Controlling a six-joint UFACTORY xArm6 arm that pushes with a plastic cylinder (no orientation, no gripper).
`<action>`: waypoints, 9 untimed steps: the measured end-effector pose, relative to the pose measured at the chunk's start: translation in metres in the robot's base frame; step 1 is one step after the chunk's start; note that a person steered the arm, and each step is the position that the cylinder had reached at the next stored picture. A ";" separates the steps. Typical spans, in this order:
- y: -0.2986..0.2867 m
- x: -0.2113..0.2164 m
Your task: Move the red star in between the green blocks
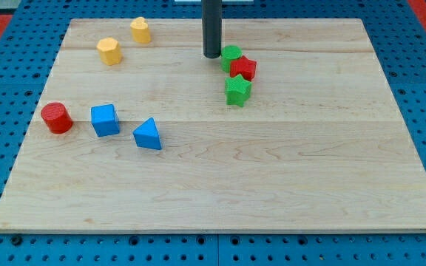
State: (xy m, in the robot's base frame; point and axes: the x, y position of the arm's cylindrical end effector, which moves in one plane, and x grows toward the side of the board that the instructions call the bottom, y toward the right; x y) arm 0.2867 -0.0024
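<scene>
The red star [244, 68] lies near the view's top centre, touching a round green block [230, 55] at its upper left and a green star [237, 90] just below it. My tip [211, 55] stands just left of the round green block, close to it; I cannot tell if they touch.
Two yellow blocks [109, 51] [140, 30] sit at the view's top left. A red cylinder [56, 118], a blue cube [105, 120] and a blue triangular block [148, 134] lie in a row at the left. The wooden board [309, 170] rests on a blue pegboard.
</scene>
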 end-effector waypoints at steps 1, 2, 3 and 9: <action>-0.001 0.028; 0.041 0.058; 0.046 0.031; 0.124 0.070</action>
State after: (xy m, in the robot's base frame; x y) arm 0.3570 0.1218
